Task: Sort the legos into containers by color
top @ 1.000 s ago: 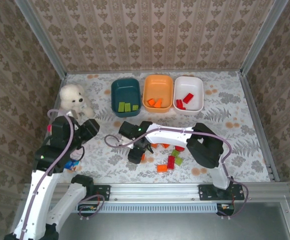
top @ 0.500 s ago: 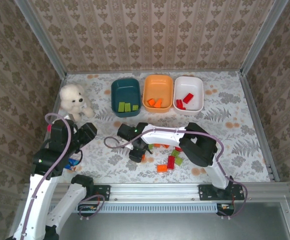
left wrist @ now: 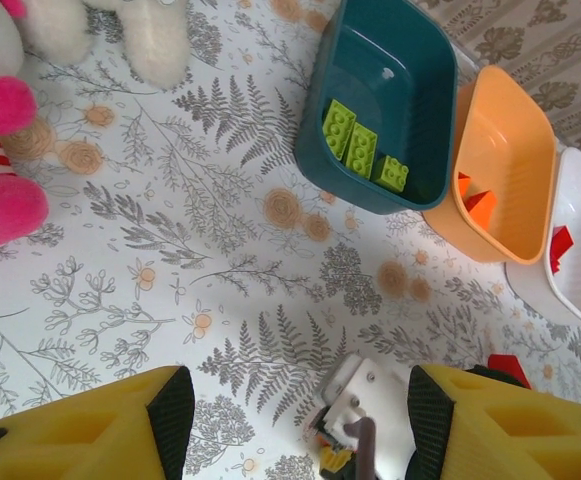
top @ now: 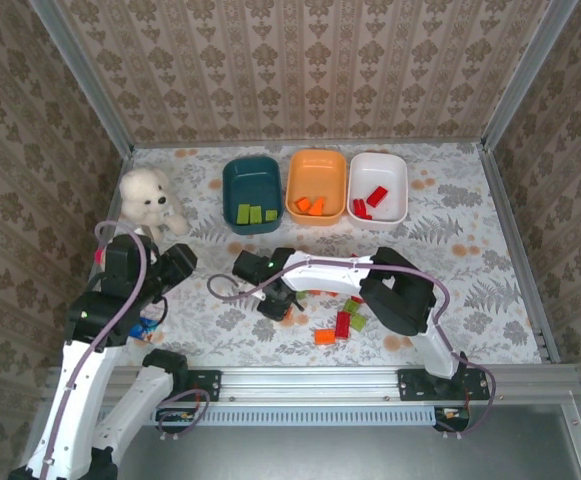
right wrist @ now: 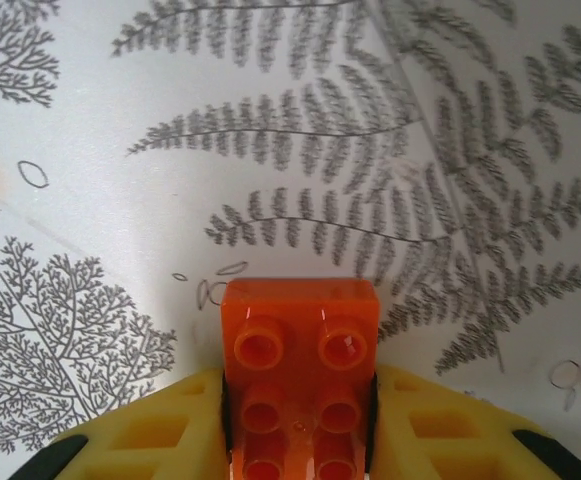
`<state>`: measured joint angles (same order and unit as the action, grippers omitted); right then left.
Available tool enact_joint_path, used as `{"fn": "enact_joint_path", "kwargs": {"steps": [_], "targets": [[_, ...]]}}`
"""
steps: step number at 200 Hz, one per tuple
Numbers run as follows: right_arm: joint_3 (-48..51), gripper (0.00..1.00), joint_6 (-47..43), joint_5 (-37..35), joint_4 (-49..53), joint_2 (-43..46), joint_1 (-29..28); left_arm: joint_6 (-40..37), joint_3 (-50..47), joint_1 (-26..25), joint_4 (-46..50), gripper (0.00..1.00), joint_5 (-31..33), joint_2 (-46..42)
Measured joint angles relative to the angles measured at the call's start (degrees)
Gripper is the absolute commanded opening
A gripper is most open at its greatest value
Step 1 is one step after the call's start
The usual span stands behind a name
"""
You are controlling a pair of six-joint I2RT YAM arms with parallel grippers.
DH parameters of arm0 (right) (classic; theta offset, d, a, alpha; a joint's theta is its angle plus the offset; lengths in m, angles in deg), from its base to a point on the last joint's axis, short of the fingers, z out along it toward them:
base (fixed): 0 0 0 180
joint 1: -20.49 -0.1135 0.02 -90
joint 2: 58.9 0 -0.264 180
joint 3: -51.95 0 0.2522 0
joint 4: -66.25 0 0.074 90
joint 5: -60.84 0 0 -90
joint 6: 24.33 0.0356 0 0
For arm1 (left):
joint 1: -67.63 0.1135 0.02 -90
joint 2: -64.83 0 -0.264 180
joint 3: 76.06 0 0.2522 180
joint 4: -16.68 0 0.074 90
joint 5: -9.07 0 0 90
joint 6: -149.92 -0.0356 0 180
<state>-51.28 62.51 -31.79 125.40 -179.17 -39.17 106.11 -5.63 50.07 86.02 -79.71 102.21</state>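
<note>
Held brick: an orange lego (right wrist: 300,385) with two rows of studs facing up, low against the fern-printed tablecloth (right wrist: 270,130).
Right gripper (right wrist: 298,420): clamped on that brick, one yellow finger (right wrist: 170,430) pressed to each long side.
What the right wrist view adds: the pinch itself and the studs, seen up close.
What the top view adds: the place of the pinch, mid-table, nearer than the teal tub (top: 228,185) and just left of the loose legos (top: 345,320).
Loose legos: a small scatter of red, orange and light green bricks on the cloth, some touching.
Containers: three tubs in a row at the far edge, teal on the left, the orange tub (top: 318,172) in the middle, the white tub (top: 385,170) on the right, sides almost touching.
Sorted so far: three green bricks (left wrist: 362,150) lying flat in the teal tub, orange pieces (top: 310,206) in the orange tub, red pieces (top: 370,200) in the white tub.
What the left wrist view adds: the exact count of green bricks, and a pink plush (left wrist: 0,150) with a red-striped part beside the white one.
Left gripper (left wrist: 295,400): fingers spread wide with nothing between them, raised over the left of the table.
White plush bear (top: 148,200): sits at the far left, well apart from the tubs.
</note>
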Motion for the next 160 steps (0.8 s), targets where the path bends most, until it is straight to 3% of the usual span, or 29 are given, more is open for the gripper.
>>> {"fn": "enact_joint_path", "kwargs": {"steps": [35, 80, 118, 160], "targets": [[-0.57, 0.30, 4.83, 0.02, -0.09, 8.39, 6.08, -1.22, -0.48, -0.02, -3.58, 0.61, -4.24, 2.08], [-7.69, 0.28, 12.24, -0.11, -3.30, 14.93, 20.76, -2.75, -2.82, -3.37, -11.23, 0.61, -11.04, 11.32], [-16.35, 0.28, 19.02, -2.91, -4.35, 8.02, 29.88, -4.92, -1.92, -9.62, -16.31, 0.60, -12.68, 20.81], [-26.08, 0.29, 25.24, -7.41, -1.75, -5.20, 32.28, -5.53, 0.13, -12.41, -21.75, 0.60, -13.97, 26.95]]}}
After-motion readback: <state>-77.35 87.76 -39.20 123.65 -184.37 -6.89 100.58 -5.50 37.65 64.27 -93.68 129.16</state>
